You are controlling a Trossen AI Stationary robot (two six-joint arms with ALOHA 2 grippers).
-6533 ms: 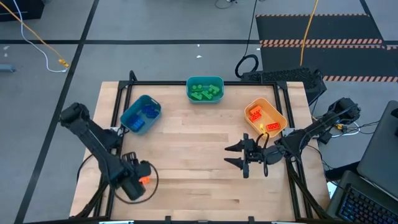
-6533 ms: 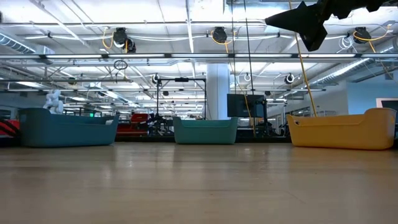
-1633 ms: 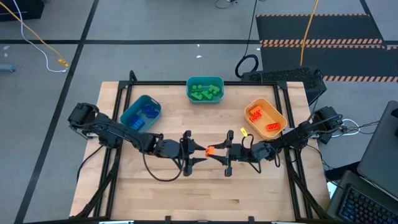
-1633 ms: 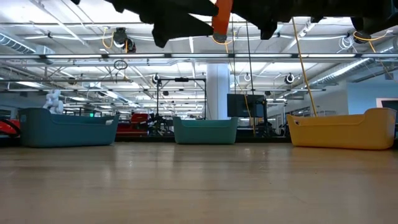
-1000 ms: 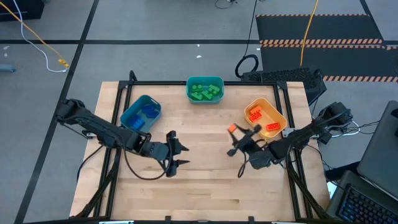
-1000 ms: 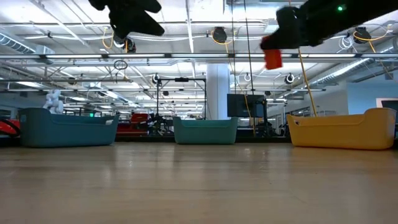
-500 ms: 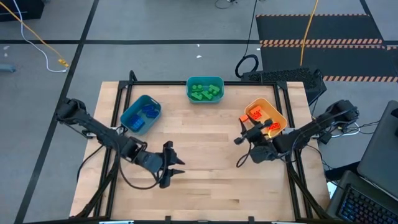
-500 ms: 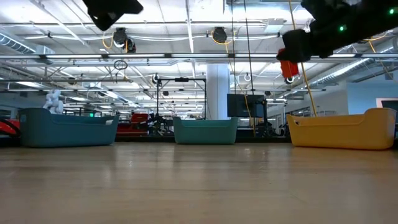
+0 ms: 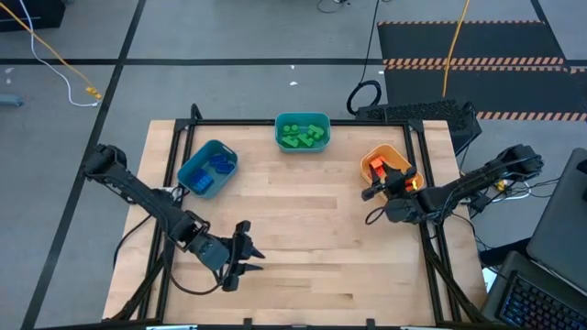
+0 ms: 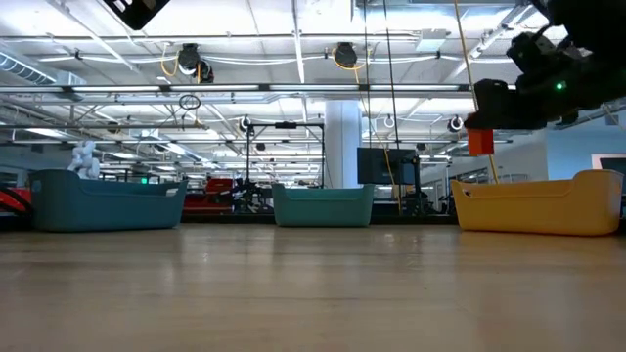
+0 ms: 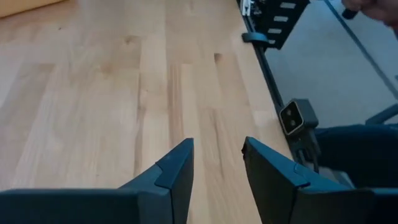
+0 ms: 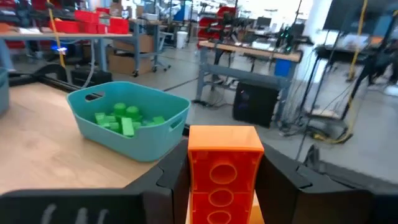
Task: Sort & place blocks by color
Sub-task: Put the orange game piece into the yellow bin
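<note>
My right gripper [image 9: 374, 190] is shut on an orange studded block [image 12: 224, 171] and hovers at the left rim of the orange-yellow bin [image 9: 401, 156]; in the low view the block [image 10: 480, 142] hangs high above that bin [image 10: 538, 205]. Green blocks [image 9: 303, 137] lie in the teal bin [image 9: 302, 119], and blue blocks [image 9: 218, 165] lie in the blue bin [image 9: 197, 179]. My left gripper [image 9: 246, 258] is open and holds nothing, high over the table's near-left part; in its wrist view the fingers [image 11: 180, 168] stand apart over bare wood. My right gripper pinches the orange block by two opposite side faces [image 12: 194, 168], one finger [image 12: 171, 174] on each side. The block's hollow underside is turned toward the wrist camera. The block is lifted clear of the table and hangs upright below the fingers [image 10: 504, 103].
The three bins stand along the far half of the wooden table [image 9: 303, 229], and a black frame rail [image 9: 422, 229] runs along its edges. Cables and a dark mat [image 9: 468, 41] lie on the floor beyond the far-right corner.
My right gripper has carried the orange block from the table's middle toward the far right, up to the orange-yellow bin, staying shut on it. My left gripper has drawn back toward the table's near-left corner, open and holding nothing.
</note>
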